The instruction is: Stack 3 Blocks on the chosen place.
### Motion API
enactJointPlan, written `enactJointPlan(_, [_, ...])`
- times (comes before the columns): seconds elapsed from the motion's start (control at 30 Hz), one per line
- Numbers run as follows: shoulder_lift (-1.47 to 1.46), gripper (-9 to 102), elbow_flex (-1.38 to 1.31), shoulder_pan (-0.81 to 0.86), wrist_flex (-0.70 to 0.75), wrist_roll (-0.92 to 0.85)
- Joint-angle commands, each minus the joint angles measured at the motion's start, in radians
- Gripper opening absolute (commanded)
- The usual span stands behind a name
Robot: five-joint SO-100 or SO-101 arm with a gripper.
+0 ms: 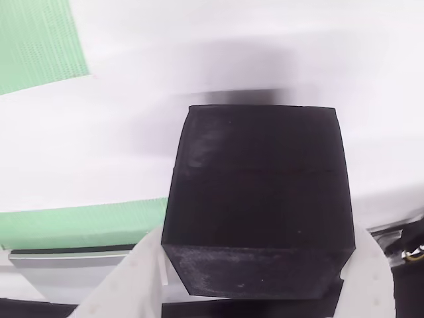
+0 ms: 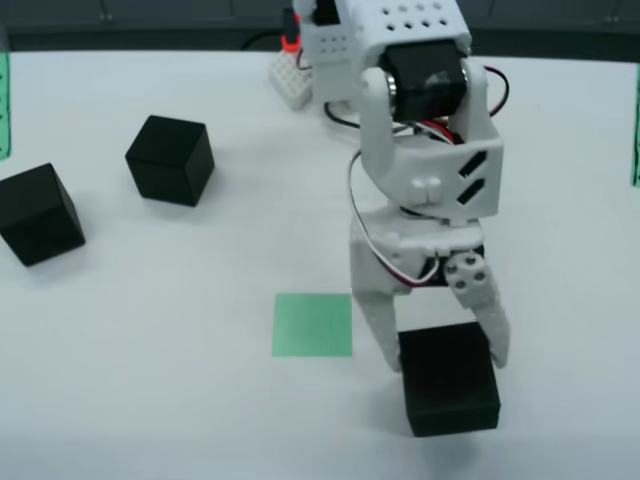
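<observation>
Claw: your gripper [image 2: 446,362] is clamping a black block [image 2: 448,378] between both fingers.
Held block: it is sitting just right of the green square patch [image 2: 312,324], seen from above.
Other blocks: you are seeing two [image 2: 170,159] [image 2: 38,213] waiting far left.

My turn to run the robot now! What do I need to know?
Gripper: shut on one black block, to the right of the green square in the view from above; lifted or resting, I cannot tell.
Two other blocks sit at the left of that view, one farther back, one near the edge.
Done: nothing is on the green square yet.
Left: place this block on it, then stack the other two on top.
</observation>
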Motion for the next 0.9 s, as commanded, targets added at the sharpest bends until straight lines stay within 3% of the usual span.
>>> enactJointPlan(0.0, [0.181,21,0.072,0.06,-0.023,-0.041])
enactJointPlan(0.6, [0.581,21,0.627,0.291,-0.175,-0.336])
enactJointPlan(0.87, [0.606,21,0.746,0.302,-0.268,-0.351])
